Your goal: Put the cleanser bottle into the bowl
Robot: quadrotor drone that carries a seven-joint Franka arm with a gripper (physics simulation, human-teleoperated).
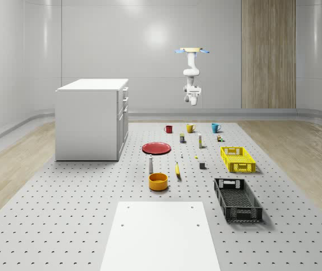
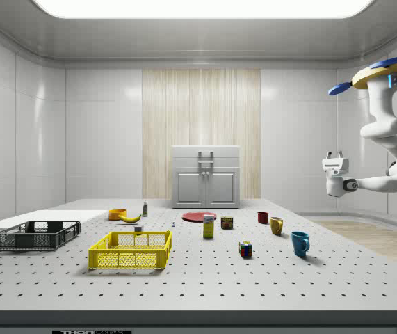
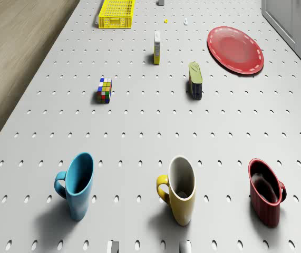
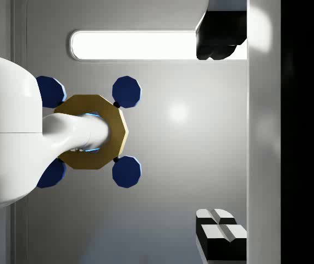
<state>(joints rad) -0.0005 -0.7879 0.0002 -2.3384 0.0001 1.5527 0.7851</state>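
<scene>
1. Drone hovers high over the counter's far edge, beyond the mugs.
2. Gripper hangs mid-air, fingers apart, holding nothing.
3. Cleanser bottle stands upright just beyond the orange bowl, near the red plate.

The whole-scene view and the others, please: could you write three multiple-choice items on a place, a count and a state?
1. The white cleanser bottle stands:
A. inside the bowl
B. just behind the orange bowl
C. on the cabinet

2. Mugs in the row:
A. two
B. three
C. five

3. The drone:
A. rests on the table
B. sits on the cabinet
C. hovers above the mugs

Answers: B, the bottle stands on the table beyond the bowl. B, blue mug, yellow mug and red mug. C, it hangs high, gripper clear of everything.
</scene>
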